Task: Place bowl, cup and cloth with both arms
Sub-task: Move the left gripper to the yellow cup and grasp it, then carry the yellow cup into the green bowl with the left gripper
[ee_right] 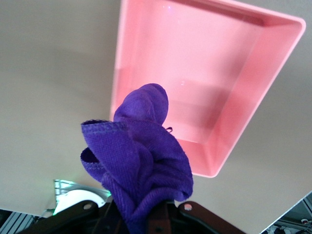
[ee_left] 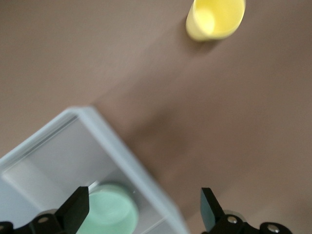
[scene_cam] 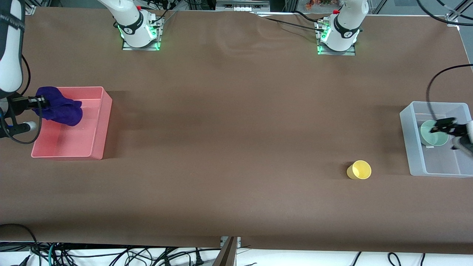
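Note:
My right gripper [scene_cam: 40, 103] is shut on the purple cloth [scene_cam: 61, 109] and holds it up over the pink tray [scene_cam: 107, 122]. In the right wrist view the cloth [ee_right: 141, 156] hangs bunched from the gripper [ee_right: 146, 222], with the tray [ee_right: 195, 58] below it. My left gripper [scene_cam: 441, 128] is open over the clear bin [scene_cam: 414, 147]. The mint-green bowl [scene_cam: 430, 136] sits inside that bin. In the left wrist view the bowl [ee_left: 109, 212] shows by one finger of the open gripper [ee_left: 142, 212]. The yellow cup [scene_cam: 359, 170] rests on the table beside the bin, and also shows in the left wrist view [ee_left: 214, 17].
The pink tray stands at the right arm's end of the table and the clear bin [ee_left: 122, 146] at the left arm's end. Brown table covering [scene_cam: 229, 129] spans between them. Cables lie along the table's front edge [scene_cam: 111, 255].

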Controlling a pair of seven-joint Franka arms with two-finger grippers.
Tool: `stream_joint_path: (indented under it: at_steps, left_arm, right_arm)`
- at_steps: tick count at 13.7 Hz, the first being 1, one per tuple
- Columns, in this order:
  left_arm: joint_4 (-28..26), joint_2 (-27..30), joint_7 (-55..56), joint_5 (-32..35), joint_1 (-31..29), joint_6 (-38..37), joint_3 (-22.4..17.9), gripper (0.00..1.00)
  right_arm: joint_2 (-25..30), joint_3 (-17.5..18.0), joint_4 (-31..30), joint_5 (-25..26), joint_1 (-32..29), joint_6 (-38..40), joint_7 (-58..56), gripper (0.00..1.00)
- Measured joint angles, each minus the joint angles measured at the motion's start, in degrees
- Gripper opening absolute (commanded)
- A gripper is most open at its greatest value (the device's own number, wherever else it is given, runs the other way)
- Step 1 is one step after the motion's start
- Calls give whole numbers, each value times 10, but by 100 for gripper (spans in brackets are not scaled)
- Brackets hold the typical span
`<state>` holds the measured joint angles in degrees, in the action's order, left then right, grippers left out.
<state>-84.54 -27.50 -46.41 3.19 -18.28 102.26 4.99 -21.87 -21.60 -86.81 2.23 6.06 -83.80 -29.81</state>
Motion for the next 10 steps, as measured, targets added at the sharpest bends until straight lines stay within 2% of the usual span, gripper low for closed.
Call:
stream_joint_path:
  at_steps: [3,5,6,7,8,9,10]
  left_arm:
    - [-12,-38,142,-20,64,50,2,99]
    - [-16,-77,205,-22,88,119,3,86]
    - [-16,-94,228,-22,93,155,3,77]
    - [-16,-109,248,-24,96,188,3,61]
    - [-16,-122,270,-34,98,213,3,41]
    - [-16,-134,286,-54,100,228,3,23]
    - [-16,-144,297,-80,102,235,3,0]
  right_arm:
    - [-16,-13,-59,3,-6,-78,-18,0]
    - [-25,-15,-101,3,-12,-136,-23,0]
    - [-29,-15,-121,3,-15,-162,-24,6]
    - [-33,-15,-138,3,-17,-186,-24,74]
    - [-37,-15,-150,3,-18,-202,-24,100]
    - [-42,-15,-157,2,-18,-213,-24,100]
    - [-45,-15,-158,-3,-18,-218,-24,100]
